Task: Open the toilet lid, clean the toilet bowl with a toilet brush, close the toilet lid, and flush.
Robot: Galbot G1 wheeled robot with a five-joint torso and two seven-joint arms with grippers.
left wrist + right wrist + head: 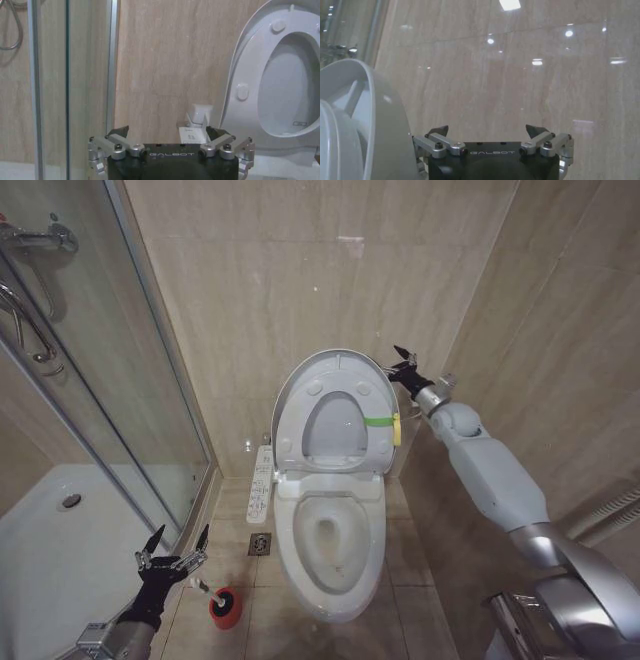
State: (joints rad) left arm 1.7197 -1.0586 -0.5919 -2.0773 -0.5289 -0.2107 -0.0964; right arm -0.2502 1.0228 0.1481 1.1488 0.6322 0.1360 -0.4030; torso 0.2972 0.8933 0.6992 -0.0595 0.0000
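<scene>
The glossy white toilet lid [345,362] is raised upright against the tiled wall with the seat, so the oval ceramic toilet bowl [330,555] lies exposed. The right gripper [404,366] is spread wide beside the lid's edge. The left gripper [172,555], fingers wide, is poised above the toilet brush [222,604] in its red holder on the floor; grasping the thin handle is judged the next need.

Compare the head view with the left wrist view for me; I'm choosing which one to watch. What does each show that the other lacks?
Head view alone: the toilet bowl, the toilet brush in its red holder on the floor, and the right gripper open beside the raised toilet lid. Left wrist view alone: a close look at the wall behind. Both: the open left gripper, the upright seat and the shower glass.
</scene>
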